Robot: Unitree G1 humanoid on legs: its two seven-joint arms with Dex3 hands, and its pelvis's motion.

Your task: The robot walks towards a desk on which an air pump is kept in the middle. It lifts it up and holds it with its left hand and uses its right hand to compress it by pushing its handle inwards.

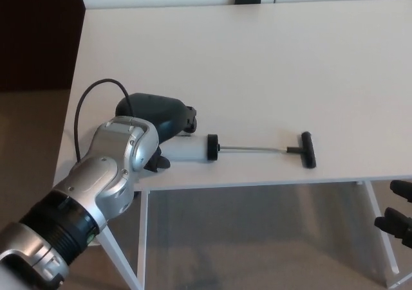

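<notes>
The air pump has a white barrel (pixel 190 151) with a black end cap, a thin metal rod (pixel 252 150) and a black T-handle (pixel 308 150). It lies almost level near the desk's front edge, handle pointing right and rod drawn out. My left hand (pixel 161 117) is dark and bulky and covers the barrel's left end, its fingers wrapped over the top and the thumb (pixel 160 163) under it. My silver left forearm (pixel 96 187) reaches in from the lower left. My right hand (pixel 396 224) hangs low at the picture's right edge, below the desk top and far from the handle.
The white desk (pixel 257 58) fills most of the view, its front edge running just under the pump. White desk legs (pixel 381 222) stand at the lower right and lower left. A black cable (pixel 80 110) loops from my left wrist. Beige floor lies below.
</notes>
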